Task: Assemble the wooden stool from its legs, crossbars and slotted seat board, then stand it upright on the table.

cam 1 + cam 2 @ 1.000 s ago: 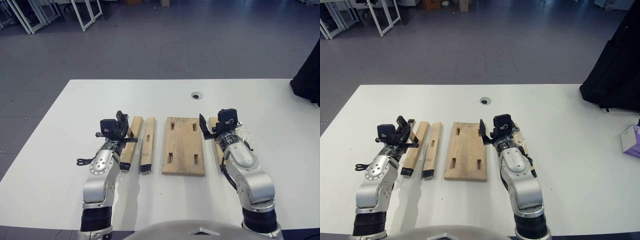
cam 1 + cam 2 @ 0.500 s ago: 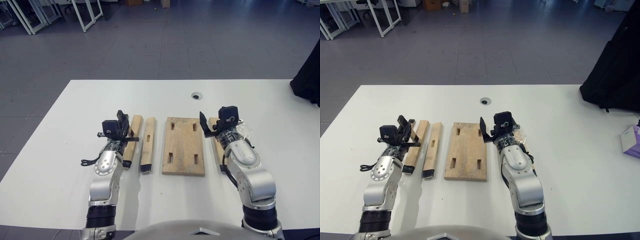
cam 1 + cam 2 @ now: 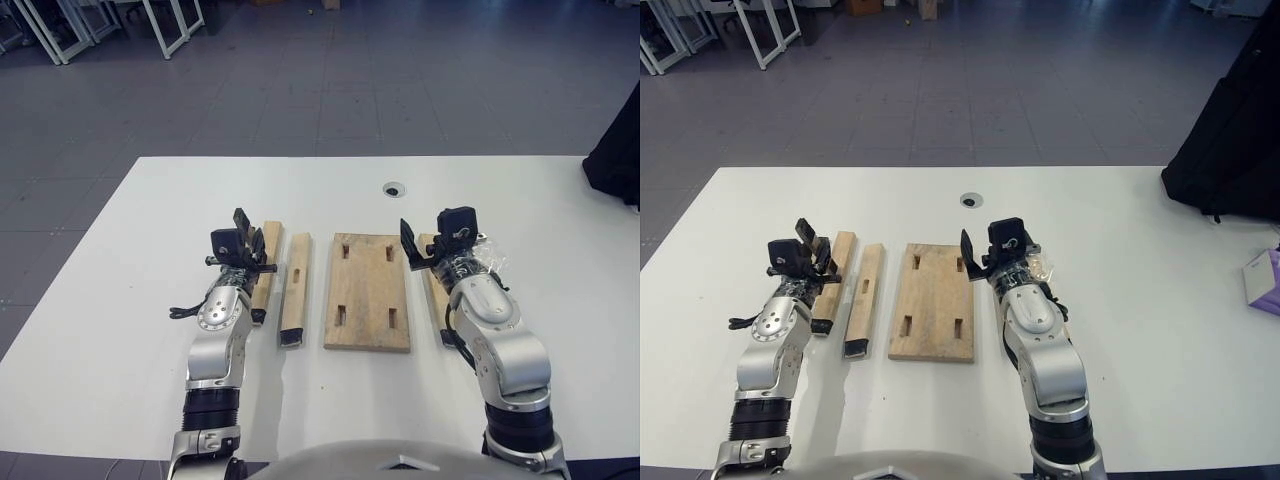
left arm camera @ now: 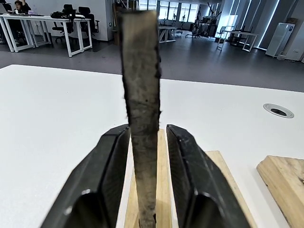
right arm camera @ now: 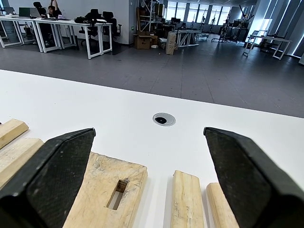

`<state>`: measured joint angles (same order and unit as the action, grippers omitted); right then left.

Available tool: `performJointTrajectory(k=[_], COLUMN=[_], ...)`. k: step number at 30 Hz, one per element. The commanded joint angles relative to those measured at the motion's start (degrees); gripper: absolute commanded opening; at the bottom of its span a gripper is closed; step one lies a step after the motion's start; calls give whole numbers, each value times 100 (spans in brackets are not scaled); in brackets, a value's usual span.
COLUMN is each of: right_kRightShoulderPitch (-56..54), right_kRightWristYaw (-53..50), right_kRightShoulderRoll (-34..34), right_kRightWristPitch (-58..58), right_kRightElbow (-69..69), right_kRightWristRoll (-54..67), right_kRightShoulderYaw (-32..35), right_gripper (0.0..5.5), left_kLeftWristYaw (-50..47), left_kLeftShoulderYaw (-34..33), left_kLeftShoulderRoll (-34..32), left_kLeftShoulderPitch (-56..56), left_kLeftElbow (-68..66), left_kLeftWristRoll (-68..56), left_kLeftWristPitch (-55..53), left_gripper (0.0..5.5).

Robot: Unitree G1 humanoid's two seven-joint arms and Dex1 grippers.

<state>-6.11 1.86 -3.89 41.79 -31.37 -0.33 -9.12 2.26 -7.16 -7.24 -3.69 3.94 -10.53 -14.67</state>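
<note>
Two grippers sit low over the white table [image 3: 120, 300], one on each side of the seat board [image 3: 366, 292], which lies flat mid-table with its four slots facing up. The left gripper [image 4: 146, 137] is opening around a thin dark slat [image 4: 141, 109] that stands in the outer leg [image 3: 271, 238]. The inner leg [image 3: 294, 290] lies beside it, just left of the board. The right gripper [image 5: 148, 137] has its fingers spread wide and hovers over two more sticks [image 5: 185, 194] lying just right of the board. Bare tabletop runs to the far edge, broken by one round cable hole [image 3: 392, 188]. Wide bare strips reach the left and right edges. Beyond is grey tiled floor, with desks [image 3: 775, 30] far back and a black bag [image 3: 1230, 110] off the right corner.
</note>
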Motion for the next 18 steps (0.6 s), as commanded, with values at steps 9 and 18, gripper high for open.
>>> performJointTrajectory(k=[9,18], right_kRightShoulderPitch=[-71,-146], right_kRightWristYaw=[-40,-33], right_kRightShoulderRoll=[36,62], right_kRightWristPitch=[-41,-81], right_kRightElbow=[51,154], right_kRightWristRoll=[-65,-58], right_kRightShoulderYaw=[10,25], right_gripper=[420,420], left_kLeftWristYaw=[195,520], left_kLeftShoulderYaw=[-657,-565], left_kLeftShoulderRoll=[-977,-1096], left_kLeftShoulderPitch=[-2145,-3216], left_kLeftElbow=[176,-1232], left_kLeftWristRoll=[-304,-661], left_kLeftWristPitch=[-1187,-2170], left_gripper=[229,229])
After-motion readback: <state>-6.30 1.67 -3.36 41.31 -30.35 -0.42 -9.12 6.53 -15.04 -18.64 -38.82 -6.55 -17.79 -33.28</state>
